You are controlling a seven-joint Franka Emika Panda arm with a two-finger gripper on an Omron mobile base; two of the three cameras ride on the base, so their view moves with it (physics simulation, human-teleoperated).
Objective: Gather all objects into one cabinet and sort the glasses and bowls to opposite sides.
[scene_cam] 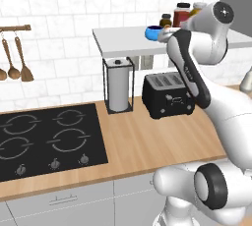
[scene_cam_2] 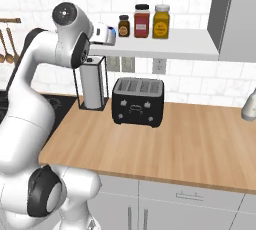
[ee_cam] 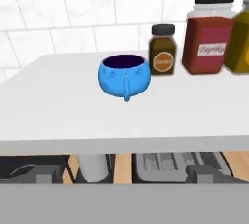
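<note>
The claw (ee_cam: 121, 173) is wide open and holds nothing. Its two dark tips (ee_cam: 34, 175) stand far apart at the front edge of the shelf (ee_cam: 58, 106), low down and level with it. The claw faces a small blue bowl (ee_cam: 124, 75) and has not reached it.

The blue bowl sits on top of the shelf, towards the left end, back from the front edge. It stands upright with its open mouth up. It is round, so it has no long side, but a little ridge like a handle runs down its wall and points toward the claw.

Just beside the bowl is a small brown jar (ee_cam: 163, 56). Next comes a red jar (ee_cam: 207, 40), and then a yellow jar (ee_cam: 241, 38) at the edge of the hand view. The jars stand in a row by the tiled wall (ee_cam: 68, 9).

This shelf has white tiles behind it, so it looks like the wrong place for the bowl. The bowl most likely needs to be lifted and carried to the other shelf. Nothing looks sorted, so the job seems to be near its start.

Under the shelf, on the bench (scene_cam: 147, 141), stand a black toaster (scene_cam: 167, 95) and a paper roll (scene_cam: 118, 90). A stove (scene_cam: 47, 139) lies further along.
</note>
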